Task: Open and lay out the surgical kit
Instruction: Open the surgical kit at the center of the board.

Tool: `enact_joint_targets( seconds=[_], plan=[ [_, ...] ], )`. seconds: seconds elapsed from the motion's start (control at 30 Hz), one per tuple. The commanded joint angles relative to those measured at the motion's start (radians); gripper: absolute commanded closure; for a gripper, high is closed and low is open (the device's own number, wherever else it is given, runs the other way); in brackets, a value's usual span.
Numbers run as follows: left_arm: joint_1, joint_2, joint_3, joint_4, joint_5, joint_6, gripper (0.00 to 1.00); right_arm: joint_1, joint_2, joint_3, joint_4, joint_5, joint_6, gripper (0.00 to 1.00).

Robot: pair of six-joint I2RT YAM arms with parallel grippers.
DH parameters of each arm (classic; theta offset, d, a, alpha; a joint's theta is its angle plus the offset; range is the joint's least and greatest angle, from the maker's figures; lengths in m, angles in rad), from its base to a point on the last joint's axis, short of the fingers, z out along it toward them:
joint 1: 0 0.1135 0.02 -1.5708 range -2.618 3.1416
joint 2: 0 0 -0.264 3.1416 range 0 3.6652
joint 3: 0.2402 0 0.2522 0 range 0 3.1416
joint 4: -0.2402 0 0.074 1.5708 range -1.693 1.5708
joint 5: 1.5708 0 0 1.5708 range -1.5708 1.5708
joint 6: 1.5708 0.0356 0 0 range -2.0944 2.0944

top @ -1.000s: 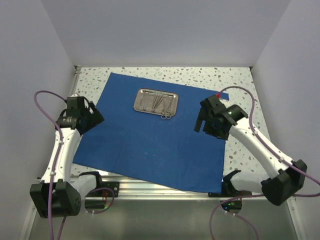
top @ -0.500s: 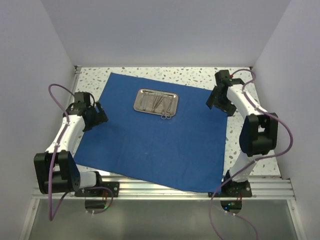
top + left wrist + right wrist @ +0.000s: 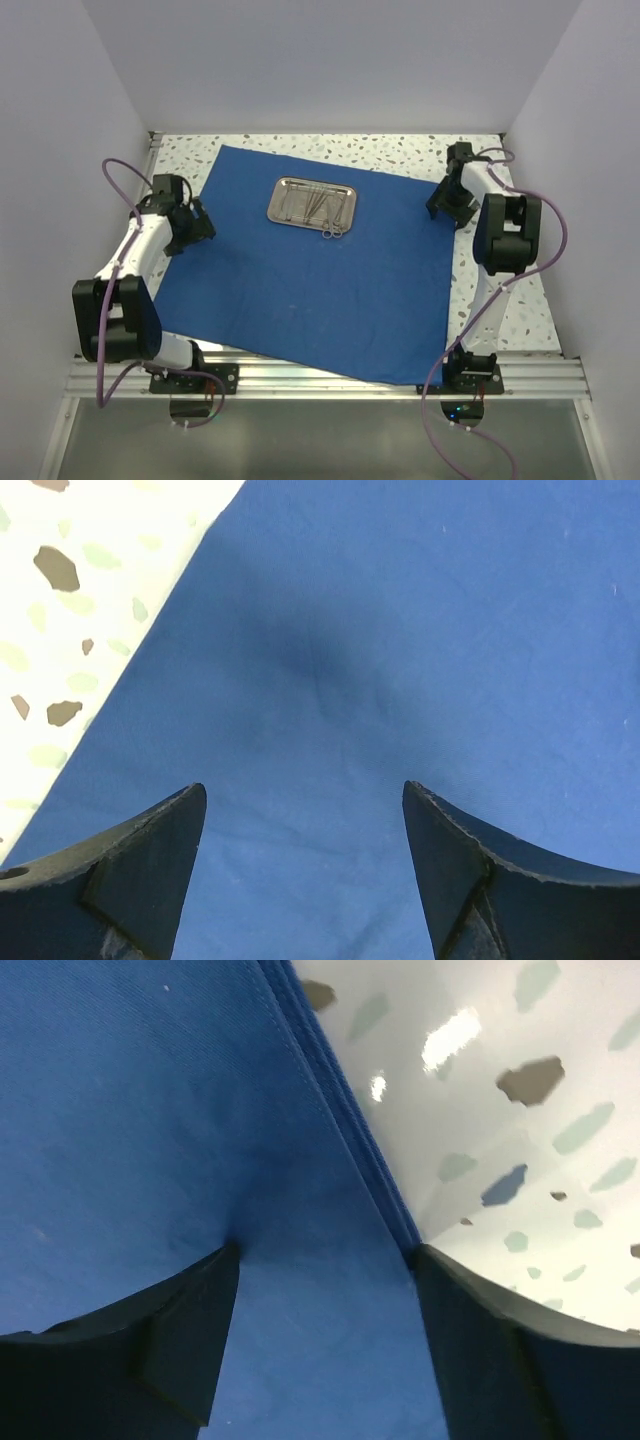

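The royal-blue cloth (image 3: 310, 270) lies spread flat over the speckled table. A small steel tray (image 3: 313, 201) sits on its far middle, with thin silver tweezers inside and ring-handled scissors (image 3: 331, 232) hanging over its near rim. My left gripper (image 3: 200, 228) is open at the cloth's left edge; the left wrist view shows cloth (image 3: 400, 630) between its fingers (image 3: 130, 860). My right gripper (image 3: 440, 205) is open at the cloth's right edge; its fingers (image 3: 170, 1330) straddle the cloth's hem (image 3: 350, 1140), touching the cloth.
White walls close in the table on three sides. Speckled tabletop (image 3: 480, 290) shows to the right of the cloth and at the far left (image 3: 180, 160). A metal rail (image 3: 330, 375) runs along the near edge.
The right arm swung outward and away from the middle. The right gripper went from the cloth's middle right to its far right edge; the left gripper shifted slightly farther along the left edge.
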Motion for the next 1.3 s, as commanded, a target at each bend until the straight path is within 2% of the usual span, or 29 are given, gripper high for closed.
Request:
enact_joint_targets(
  seconds=[0.0, 0.07, 0.13, 0.23, 0.27, 0.3, 0.53, 0.73, 0.83, 0.9, 1.0, 1.07, 1.13, 1.27],
  plan=[
    [0.004, 0.051, 0.107, -0.009, -0.025, -0.016, 0.17, 0.005, 0.075, 0.061, 0.038, -0.049, 0.002, 0.27],
    [0.004, 0.081, 0.139, -0.030, -0.039, -0.021, 0.18, 0.006, 0.123, 0.075, 0.054, -0.060, 0.008, 0.40],
    [0.004, 0.106, 0.182, -0.041, -0.050, -0.023, 0.18, 0.005, 0.154, 0.087, 0.060, -0.066, 0.017, 0.46],
    [0.004, 0.133, 0.219, -0.059, -0.060, -0.024, 0.18, 0.001, 0.201, 0.107, 0.074, -0.100, 0.022, 0.64],
    [0.004, 0.140, 0.227, -0.068, -0.065, -0.026, 0.18, 0.003, 0.216, 0.126, 0.075, -0.118, 0.020, 0.88],
    [0.004, 0.143, 0.238, -0.073, -0.070, -0.026, 0.18, 0.003, 0.232, 0.142, 0.078, -0.156, 0.025, 1.00],
    [0.004, 0.175, 0.253, -0.085, -0.080, -0.056, 0.18, 0.009, 0.377, 0.343, 0.104, -0.273, 0.086, 1.00],
    [0.001, 0.218, 0.311, -0.102, -0.100, -0.070, 0.18, 0.009, 0.558, 0.752, 0.071, -0.344, 0.135, 1.00],
    [0.001, 0.255, 0.357, -0.102, -0.110, -0.072, 0.18, 0.005, 0.579, 0.810, 0.040, -0.315, 0.155, 1.00],
    [0.001, 0.291, 0.411, -0.107, -0.120, -0.064, 0.18, 0.001, 0.536, 0.772, 0.016, -0.244, 0.161, 1.00],
    [0.001, 0.348, 0.480, -0.104, -0.139, -0.049, 0.18, -0.009, 0.407, 0.582, 0.017, -0.119, 0.179, 1.00],
    [0.001, 0.383, 0.532, -0.111, -0.142, -0.042, 0.18, -0.022, 0.341, 0.426, 0.055, -0.080, 0.187, 1.00],
    [0.001, 0.425, 0.560, -0.110, -0.137, -0.042, 0.18, -0.034, 0.290, 0.346, 0.074, -0.054, 0.180, 1.00],
    [-0.013, 0.463, 0.624, -0.096, -0.111, -0.052, 0.19, -0.055, 0.313, 0.371, 0.078, -0.104, 0.125, 1.00]
  ],
)
